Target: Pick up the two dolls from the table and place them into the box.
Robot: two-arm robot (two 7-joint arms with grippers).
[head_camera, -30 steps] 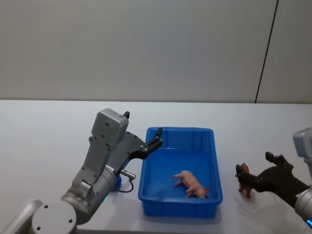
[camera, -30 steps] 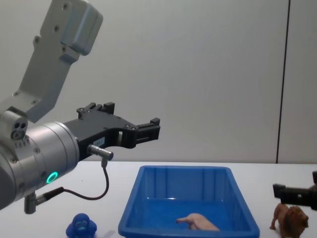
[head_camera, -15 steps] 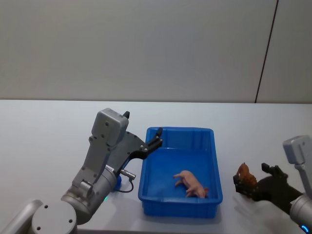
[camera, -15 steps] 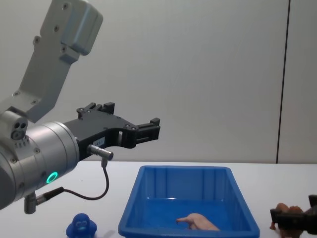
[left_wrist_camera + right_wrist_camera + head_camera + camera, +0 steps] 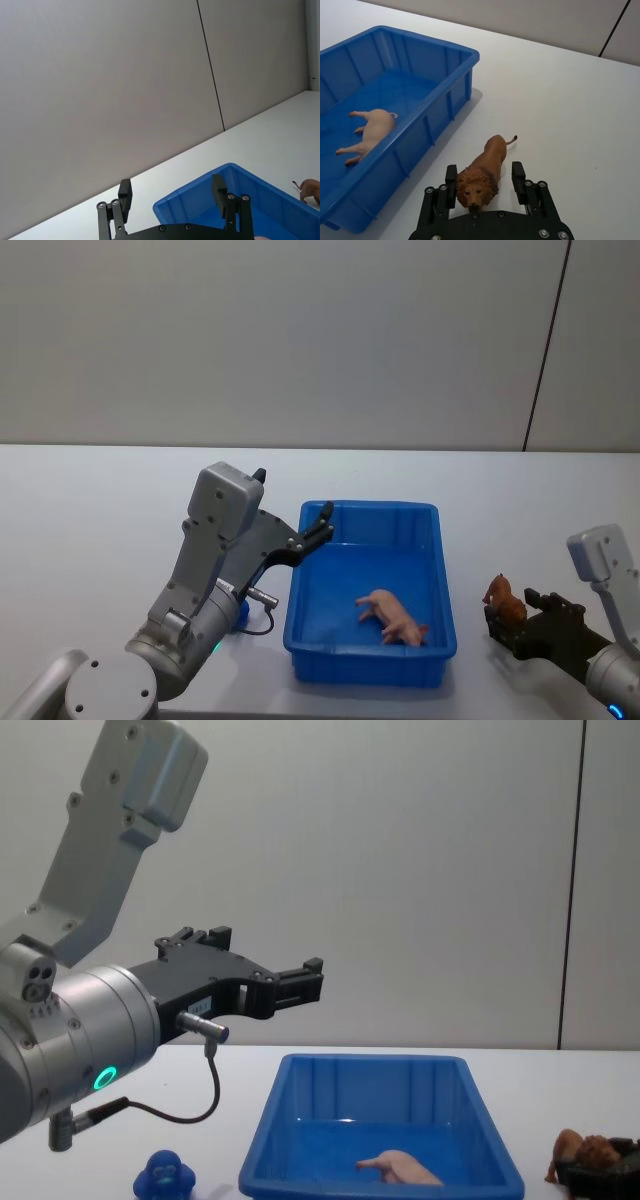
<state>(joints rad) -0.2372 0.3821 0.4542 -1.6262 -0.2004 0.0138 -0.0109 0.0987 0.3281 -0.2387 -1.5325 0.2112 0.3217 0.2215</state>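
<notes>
Head view: pink pig doll (image 5: 392, 618) lies on its side on the box (image 5: 370, 506) floor, toward the front-right corner, so one doll is done by the look of it.

Lion doll (image 5: 482, 170) stands on the desk (image 5: 100, 500) just right of the box, outside it. Right end effector (image 5: 484, 172) is low at the lion, fingers apart and straddling its mane; there is a visible gap on one side, so no grip yet.

Left end effector (image 5: 322, 520) hangs over the box's rear-left rim, spread wide and empty.

Small blue figure (image 5: 165, 1176) sits on the desk left of the box, beside the left arm.

Judgement: roughly halfway. What's left is to close on the lion, lift it over the right wall and drop it in.
</notes>
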